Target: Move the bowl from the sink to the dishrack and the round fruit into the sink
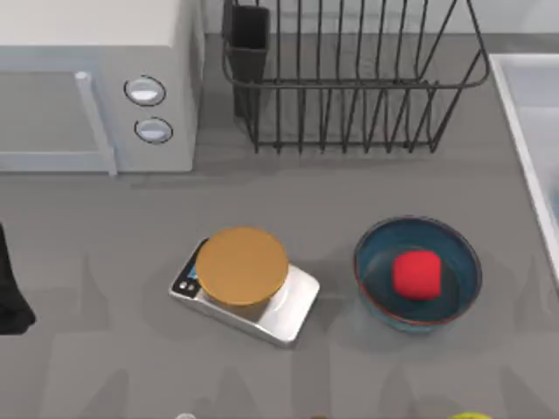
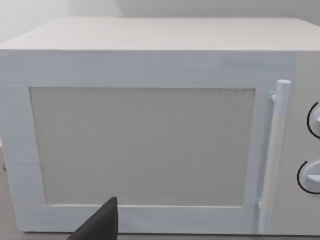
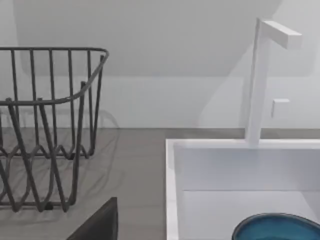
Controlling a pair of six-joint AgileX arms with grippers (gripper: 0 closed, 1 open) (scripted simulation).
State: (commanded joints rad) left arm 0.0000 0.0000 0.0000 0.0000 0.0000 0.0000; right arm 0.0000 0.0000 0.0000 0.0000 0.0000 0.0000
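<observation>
A: Where's the bowl that needs moving?

B: One teal bowl [image 3: 277,227] sits inside the sink [image 3: 172,165], low right in the right wrist view, below the faucet [image 3: 257,80]. A twin bowl [image 1: 417,272] is on the worktop [image 1: 105,262], lower right of the top view, holding the round fruit [image 1: 416,274].

A: And the dishrack?

B: The dishrack [image 1: 349,78] is at the top centre, beside the microwave [image 1: 96,83]. A scale [image 1: 244,284] sits mid-frame.

A: Hands?

B: Left arm [image 1: 10,288] is at the left edge; can't tell either hand's state.
</observation>
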